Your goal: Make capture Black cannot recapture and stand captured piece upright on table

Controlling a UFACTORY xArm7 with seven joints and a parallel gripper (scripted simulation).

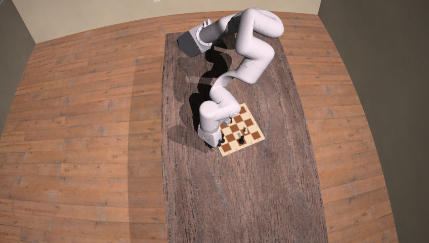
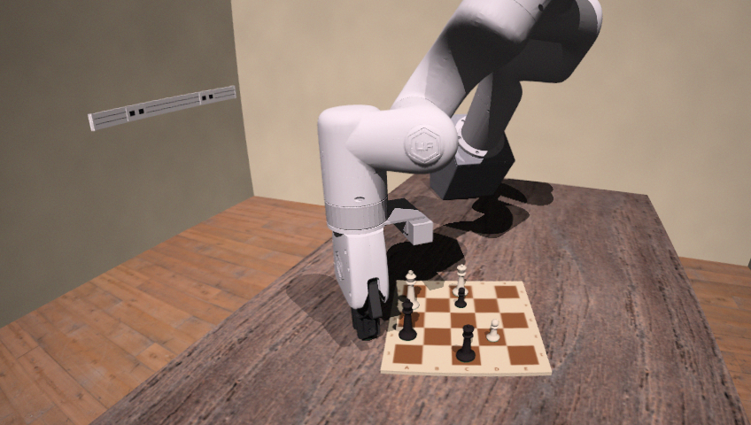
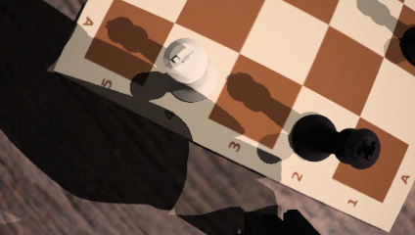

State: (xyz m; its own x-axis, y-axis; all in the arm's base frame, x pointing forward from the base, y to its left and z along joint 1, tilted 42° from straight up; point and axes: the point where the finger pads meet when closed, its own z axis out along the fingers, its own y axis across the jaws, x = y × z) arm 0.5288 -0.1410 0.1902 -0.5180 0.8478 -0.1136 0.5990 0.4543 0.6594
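Observation:
My gripper (image 2: pixel 367 330) (image 1: pixel 211 144) (image 3: pixel 274 224) is shut on a small black chess piece. The dark fingers hide most of it. It is low over the table (image 2: pixel 579 252) (image 1: pixel 241 195), just left of the board (image 2: pixel 463 370) (image 1: pixel 229 153) (image 3: pixel 313 188), beside the A file. On the board stand a black piece on A2 (image 2: pixel 407 320) (image 3: pixel 333 142), a white piece on A4 (image 2: pixel 411 288) (image 3: pixel 188 66), a white piece on C5 (image 2: pixel 461 276), a black pawn on C4 (image 2: pixel 460 297), a black piece on C1 (image 2: pixel 466 343) (image 1: pixel 241 139) and a white pawn on D2 (image 2: pixel 493 330) (image 1: pixel 245 130). All stand upright.
The arm's base (image 1: pixel 192 42) (image 2: pixel 474 179) sits at the far end of the table. The arm's forearm (image 2: pixel 352 210) hangs over the board's left edge. The table's left edge is close to the gripper.

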